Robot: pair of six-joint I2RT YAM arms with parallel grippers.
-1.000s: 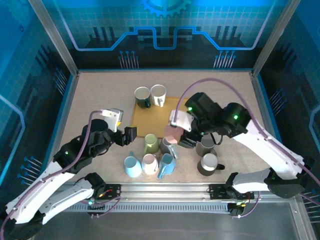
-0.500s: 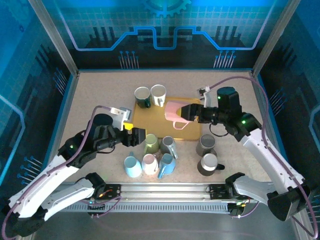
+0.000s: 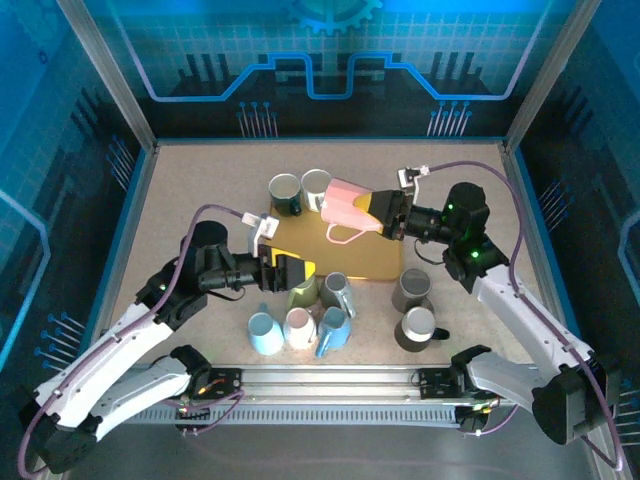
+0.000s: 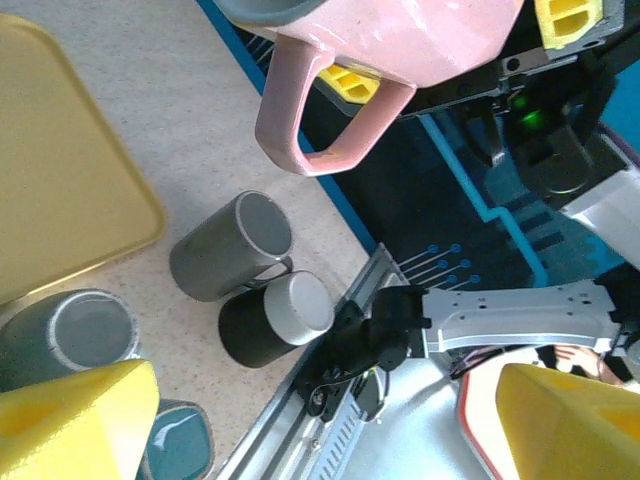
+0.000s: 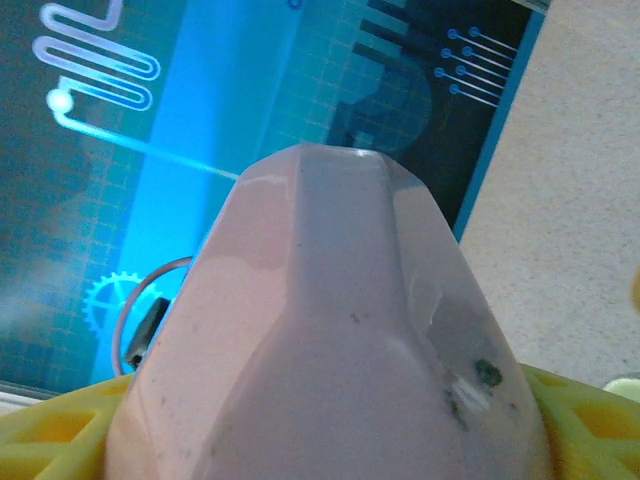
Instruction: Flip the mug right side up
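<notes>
Pink mug (image 3: 345, 208), seen from above: you had it clamped in the right gripper (image 3: 378, 213), lifted over the far edge of the yellow tray (image 3: 365, 262), lying roughly sideways with its handle (image 3: 340, 236) hanging toward the tray. Your left gripper (image 3: 290, 272) sat at the tray's near-left edge, jaws spread and empty. From the left wrist, the mug hung in the air clear of the tray, with nothing between your wide-set yellow fingers (image 4: 75, 415). From the right wrist, its tapered body sat wedged between the pads. That taper looked like the risk: rotate too fast and it could slide out and drop onto the green mug (image 3: 285, 192) and white mug (image 3: 316, 188) just beyond the tray
</notes>
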